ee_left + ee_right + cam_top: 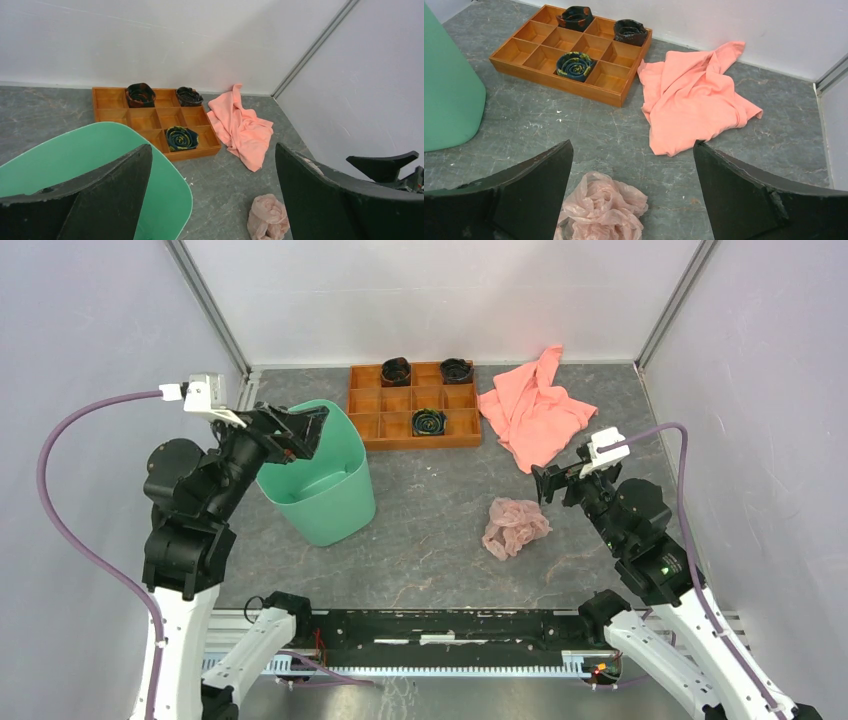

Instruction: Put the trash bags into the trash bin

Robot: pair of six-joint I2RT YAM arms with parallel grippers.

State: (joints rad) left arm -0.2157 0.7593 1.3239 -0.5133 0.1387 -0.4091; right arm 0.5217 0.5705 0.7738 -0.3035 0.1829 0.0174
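Grey table (440, 555): trash bag (515, 526) at four o'clock of trash bin (335, 495). My left pincer (303, 432), perhaps over it, and right pincer (548, 483) gape.

So we're looking at a dark grey tabletop (440, 540) with a marbled, stone-like pattern and a few pale scuffs. We've got plain whitish panels boxing it in: a back wall (440, 300) on the far side, a left wall (80, 330) and a right wall (770, 360). A silvery left post (210, 305) and right post (675, 300) run up the far corners. Lighting's soft and even, shadows faint. A black rail (450, 625) runs along the near edge.
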